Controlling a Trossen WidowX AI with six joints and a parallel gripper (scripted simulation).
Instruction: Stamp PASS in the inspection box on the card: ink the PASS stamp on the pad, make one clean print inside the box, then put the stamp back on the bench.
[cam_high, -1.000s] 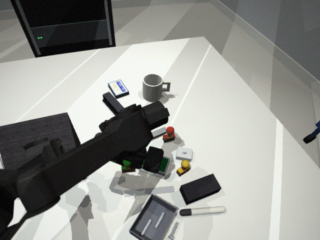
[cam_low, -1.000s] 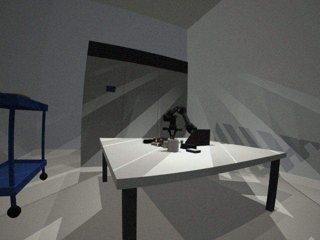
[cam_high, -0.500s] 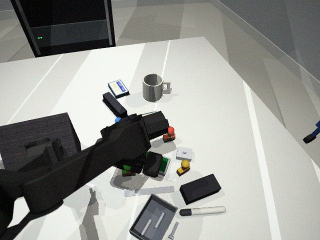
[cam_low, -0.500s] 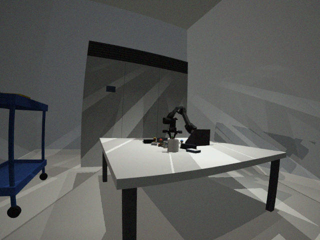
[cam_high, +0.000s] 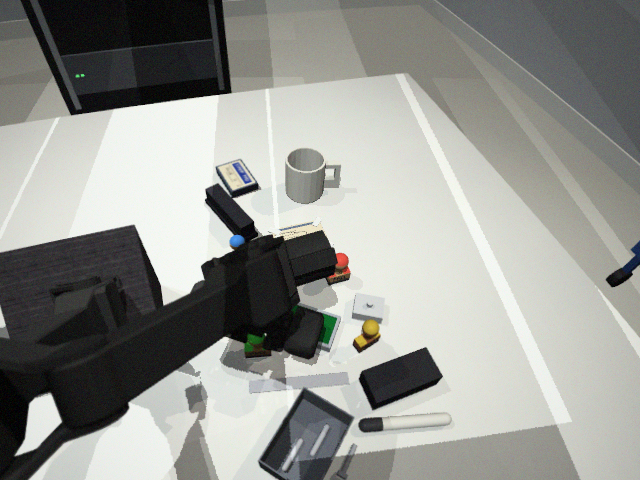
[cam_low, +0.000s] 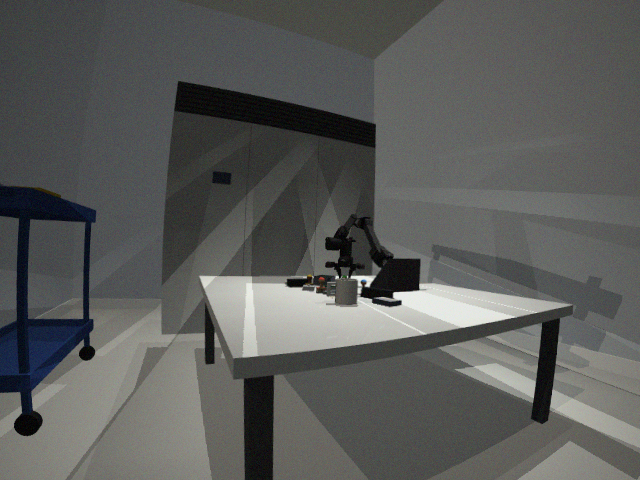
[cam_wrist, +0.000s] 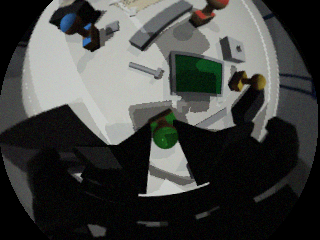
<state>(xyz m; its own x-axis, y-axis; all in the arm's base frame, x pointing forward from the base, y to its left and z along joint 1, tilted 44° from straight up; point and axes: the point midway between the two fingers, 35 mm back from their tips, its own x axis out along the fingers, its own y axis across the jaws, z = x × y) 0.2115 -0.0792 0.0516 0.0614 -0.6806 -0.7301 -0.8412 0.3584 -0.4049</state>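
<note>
White bench (cam_high: 465, 170) holds everything. The dark grey tray (cam_high: 279, 454) near its front edge has two pale rods in it, and the grey mug (cam_high: 305, 175) further back looks hollow inside. The green ink pad (cam_high: 327, 327) sits mid-bench. The hand (cam_wrist: 164, 154) is partly spread around the green-knobbed PASS stamp (cam_wrist: 164, 135), which stands on the bench right beside the pad.

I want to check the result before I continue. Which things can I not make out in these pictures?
- Card: in the top view the arm covers most of it. In the wrist view it is too blurred to show any print.
- Green stamp: partly hidden by the gripper in the top view. Its lettering is too small.
- Ink pad: half covered by the gripper in the top view.
- Exterior view: the stamps are tiny, behind the mug.
</note>
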